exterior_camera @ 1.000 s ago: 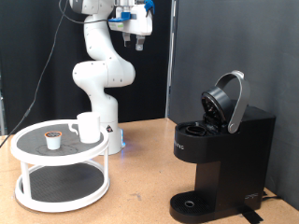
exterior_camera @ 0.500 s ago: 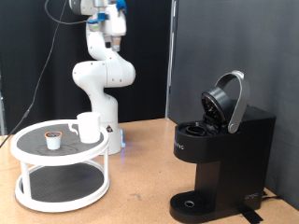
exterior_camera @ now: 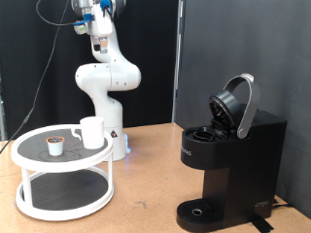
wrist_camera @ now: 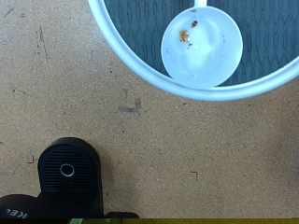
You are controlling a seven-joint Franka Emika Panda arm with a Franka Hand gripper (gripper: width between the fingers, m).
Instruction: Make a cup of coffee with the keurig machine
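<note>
The work looks barely begun. The black boxy keurig machine (exterior_camera: pixel 229 155) at the lower right of the exterior view stands with its rounded hinged lid (exterior_camera: pixel 237 105) swung up, and the round drip tray base (exterior_camera: pixel 200 211) beneath its spout is bare. The small plain white ceramic cup (exterior_camera: pixel 92 132) sits on the upper shelf of the white round 2-tier stand (exterior_camera: pixel 29 155) at the lower left, well apart from the machine, with the tiny dark-topped coffee pod (exterior_camera: pixel 56 146) beside it on the same shelf. So, judging from how things lie, neither pod nor cup has reached the machine, and the brewing steps are all left to do.

The gripper (exterior_camera: pixel 97 43) hangs high in the upper left of the exterior view, far above the stand and touching nothing; its fingers are spread wide. The wrist view looks straight down on the wooden tabletop (wrist_camera: pixel 140 103), the cup and the drip tray base.

Count: 1 cup, 1 pod, 1 machine, 1 stand, 1 arm.
</note>
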